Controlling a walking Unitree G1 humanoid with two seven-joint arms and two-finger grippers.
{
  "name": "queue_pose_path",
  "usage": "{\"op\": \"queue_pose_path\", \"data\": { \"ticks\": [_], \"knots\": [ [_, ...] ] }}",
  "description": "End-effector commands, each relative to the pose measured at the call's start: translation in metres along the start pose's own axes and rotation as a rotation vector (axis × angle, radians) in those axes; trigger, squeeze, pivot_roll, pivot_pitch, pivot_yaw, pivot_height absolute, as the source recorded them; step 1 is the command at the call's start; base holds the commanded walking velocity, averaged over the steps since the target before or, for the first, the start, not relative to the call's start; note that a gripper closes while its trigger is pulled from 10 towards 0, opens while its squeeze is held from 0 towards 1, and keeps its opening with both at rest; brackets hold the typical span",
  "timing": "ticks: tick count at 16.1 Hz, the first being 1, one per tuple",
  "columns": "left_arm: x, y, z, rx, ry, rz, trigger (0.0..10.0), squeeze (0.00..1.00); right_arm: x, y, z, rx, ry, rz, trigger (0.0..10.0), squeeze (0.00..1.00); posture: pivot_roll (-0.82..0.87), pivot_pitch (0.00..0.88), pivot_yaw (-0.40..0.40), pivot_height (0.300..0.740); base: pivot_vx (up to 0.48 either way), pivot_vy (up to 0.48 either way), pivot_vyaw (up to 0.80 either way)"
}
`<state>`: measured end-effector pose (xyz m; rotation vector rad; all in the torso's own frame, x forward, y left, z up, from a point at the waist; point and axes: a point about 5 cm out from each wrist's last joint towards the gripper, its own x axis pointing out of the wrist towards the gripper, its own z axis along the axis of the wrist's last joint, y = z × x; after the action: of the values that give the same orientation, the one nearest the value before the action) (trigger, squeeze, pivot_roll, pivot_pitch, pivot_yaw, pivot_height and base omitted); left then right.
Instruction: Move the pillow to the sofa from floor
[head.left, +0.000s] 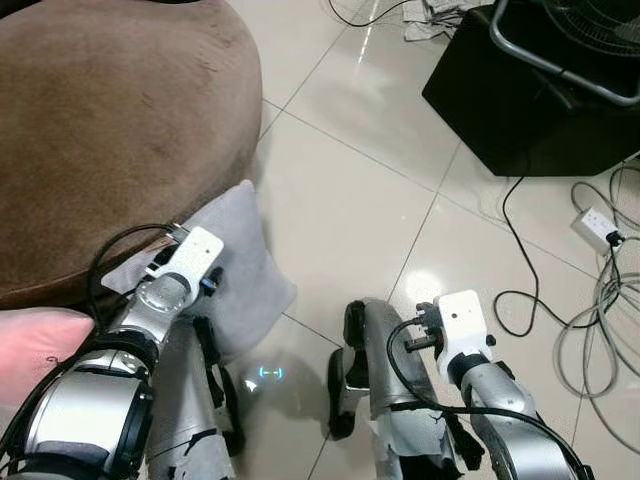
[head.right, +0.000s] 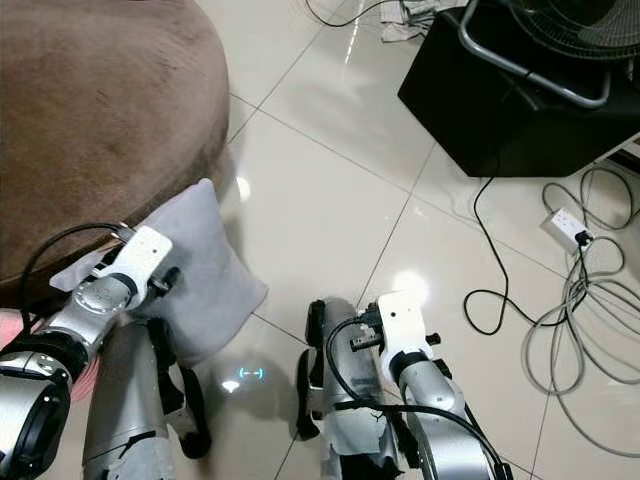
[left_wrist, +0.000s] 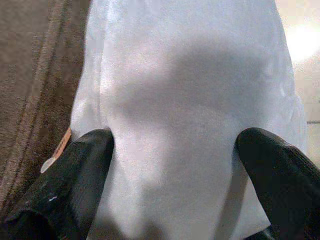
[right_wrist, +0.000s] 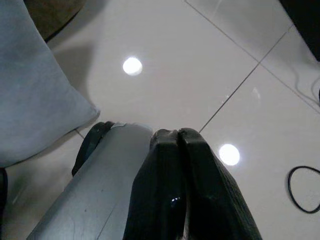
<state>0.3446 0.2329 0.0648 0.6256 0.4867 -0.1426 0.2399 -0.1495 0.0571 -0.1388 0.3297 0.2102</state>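
The grey pillow (head.right: 205, 270) stood on the white tiled floor (head.right: 330, 200), leaning against the base of the brown sofa (head.left: 110, 130), with one corner pointing upward and its lower edge on the tiles. The left gripper (left_wrist: 172, 165) was positioned at the pillow, its two black fingers (left_wrist: 75, 175) spread wide with the pillow fabric bulging between them; the fingers pressed against the fabric on either side, but a completed clamp could not be confirmed. In the head views the left arm (head.left: 165, 290) extended forward with its white wrist housing over the near face of the pillow. A pink cushion (head.left: 35, 345) lay at the left edge, just beside the left arm and against the sofa. The right gripper (right_wrist: 177, 145) hung low beside the robot's right leg (right_wrist: 100, 185), its two fingers pressed together with nothing between them, above bare tile. The right arm (head.left: 480, 370) was well apart from the pillow. Farther out, a black box (head.left: 520, 100) sat on the floor with a fan (head.left: 590, 40) on it, and a white power strip (head.left: 597, 227) lay among tangled cables (head.left: 600, 310) at the right.
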Motion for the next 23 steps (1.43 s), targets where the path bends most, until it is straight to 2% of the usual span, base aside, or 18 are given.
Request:
{"op": "queue_pose_path", "data": {
  "ticks": [1,6,7,12,17,23],
  "knots": [
    [-0.002,-0.018,-0.017,0.022,0.065,-0.051,10.0,0.00,-0.007,-0.004,-0.010,0.010,0.035,-0.022,10.0,0.00,-0.26,0.379,-0.136,0.560,0.000,0.000,0.00],
    [-0.002,-0.007,-0.013,-0.018,0.043,0.014,10.0,0.00,-0.010,-0.009,-0.011,0.008,0.040,-0.035,10.0,0.00,-0.27,0.378,-0.138,0.560,0.000,0.000,0.00],
    [-0.003,-0.004,-0.016,-0.017,0.051,0.029,0.0,0.00,-0.010,-0.008,-0.012,0.007,0.042,-0.034,10.0,0.00,-0.26,0.378,-0.139,0.560,0.000,0.000,0.00],
    [-0.002,-0.001,-0.014,-0.066,0.037,0.050,0.0,0.00,-0.006,-0.007,-0.010,0.006,0.039,-0.023,10.0,0.00,-0.25,0.371,-0.154,0.560,0.000,0.000,0.00],
    [-0.002,-0.002,-0.012,-0.051,0.025,0.048,0.0,0.00,-0.006,-0.007,-0.010,0.000,0.040,-0.017,10.0,0.00,-0.25,0.369,-0.160,0.560,0.000,0.000,0.00],
    [-0.002,-0.002,-0.012,-0.079,0.021,0.041,0.0,0.00,-0.004,-0.007,-0.009,-0.003,0.039,-0.011,10.0,0.00,-0.24,0.358,-0.160,0.560,0.000,0.000,0.00]
  ]
}}
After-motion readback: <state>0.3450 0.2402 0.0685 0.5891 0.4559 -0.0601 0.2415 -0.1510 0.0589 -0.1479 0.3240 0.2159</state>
